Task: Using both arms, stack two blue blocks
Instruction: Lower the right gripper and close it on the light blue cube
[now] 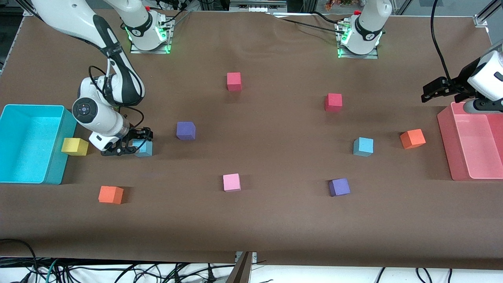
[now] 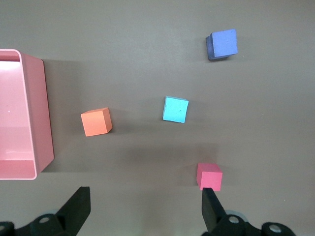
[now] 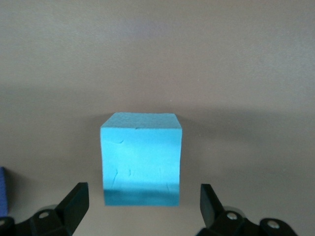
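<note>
The table (image 1: pixel 251 220) is covered with brown cloth. The right arm (image 1: pixel 102 43) reaches down from its base toward the right arm's end of the table. The left arm (image 1: pixel 485 78) is raised at the left arm's end of the table and waits there.

A large cyan bin (image 1: pixel 23 177) stands at the right arm's end of the table. A pink bin (image 1: pixel 448 141) stands at the left arm's end.

The right gripper (image 1: pixel 127 148) is low at the table, just beside the yellow block (image 1: pixel 74 146). Its fingers are spread wide, one to each side of the first blue block (image 1: pixel 144 148), with a gap visible on both sides in the right wrist view (image 3: pixel 141 160). The block rests on the table and is not clamped.

The left gripper (image 1: pixel 430 91) hangs in the air over the table beside the pink bin. Its fingers are spread wide and hold nothing.

The second blue block (image 1: pixel 363 146) lies on the table toward the left arm's end, beside an orange block (image 1: pixel 412 138) and well apart from the first blue block. It also shows in the left wrist view (image 2: pixel 175 109).

Other blocks on the table:
- two red blocks (image 1: pixel 234 81) (image 1: pixel 333 102), farther from the front camera;
- two purple blocks (image 1: pixel 186 130) (image 1: pixel 339 187);
- a pink block (image 1: pixel 231 182);
- a second orange block (image 1: pixel 111 194).
</note>
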`<state>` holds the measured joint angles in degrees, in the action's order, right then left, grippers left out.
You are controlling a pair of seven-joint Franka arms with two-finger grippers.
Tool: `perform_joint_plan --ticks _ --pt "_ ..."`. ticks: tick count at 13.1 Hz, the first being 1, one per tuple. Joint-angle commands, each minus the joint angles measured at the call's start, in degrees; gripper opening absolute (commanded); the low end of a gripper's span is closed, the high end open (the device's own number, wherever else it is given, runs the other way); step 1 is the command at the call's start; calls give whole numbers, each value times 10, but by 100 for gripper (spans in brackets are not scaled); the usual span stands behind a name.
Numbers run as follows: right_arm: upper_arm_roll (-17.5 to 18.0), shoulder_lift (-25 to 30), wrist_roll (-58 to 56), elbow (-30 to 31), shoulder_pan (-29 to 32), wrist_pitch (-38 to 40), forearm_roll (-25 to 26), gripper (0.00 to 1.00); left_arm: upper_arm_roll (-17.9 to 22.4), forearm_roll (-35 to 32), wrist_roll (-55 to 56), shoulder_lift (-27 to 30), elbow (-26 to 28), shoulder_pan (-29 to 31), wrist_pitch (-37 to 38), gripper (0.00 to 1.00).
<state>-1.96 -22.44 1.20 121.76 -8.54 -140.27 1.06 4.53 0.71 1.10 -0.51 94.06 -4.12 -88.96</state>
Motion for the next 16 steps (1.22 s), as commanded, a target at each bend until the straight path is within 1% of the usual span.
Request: perform_joint_plan --ticks 1,5,7,8,9,10,11,12,13,14,15,16 --pt "-1 -17 -9 -13 2 -8 -5 100 -1 6 1 -1 -1 3 1 99" --pt "-1 -37 -7 -38 3 -7 -6 100 -2 7 1 -1 -2 3 0 99" --pt "0 -37 -1 -38 3 -7 -7 97 -2 8 1 -1 -2 3 -2 99" --pt "0 -39 -1 -40 3 -7 -7 90 -3 8 0 -1 -1 3 -3 99" --pt "0 -47 -1 -47 0 -7 -7 86 -3 8 1 -1 1 3 -3 99" --pt "1 -55 -1 -55 -2 -6 -8 79 -2 8 1 -1 2 3 -3 99" --pt "1 -60 -1 -57 -2 -7 -8 65 -2 8 1 -1 2 3 -4 99" --pt "1 -60 -5 -58 -3 -4 -8 33 -2 8 1 -3 2 3 -4 99" --pt "2 -60 -8 -59 -3 -2 -7 6 -2 7 0 -3 2 3 -4 99" --pt "3 -59 -9 -59 -3 -1 -7 0 -2 6 0 -3 2 3 -4 99" --pt "8 -59 -9 -66 -3 6 -8 0 -2 6 1 -4 2 3 -4 99" --pt "8 -59 -8 -87 -3 39 -8 0 -2 6 1 -4 2 3 -4 99"
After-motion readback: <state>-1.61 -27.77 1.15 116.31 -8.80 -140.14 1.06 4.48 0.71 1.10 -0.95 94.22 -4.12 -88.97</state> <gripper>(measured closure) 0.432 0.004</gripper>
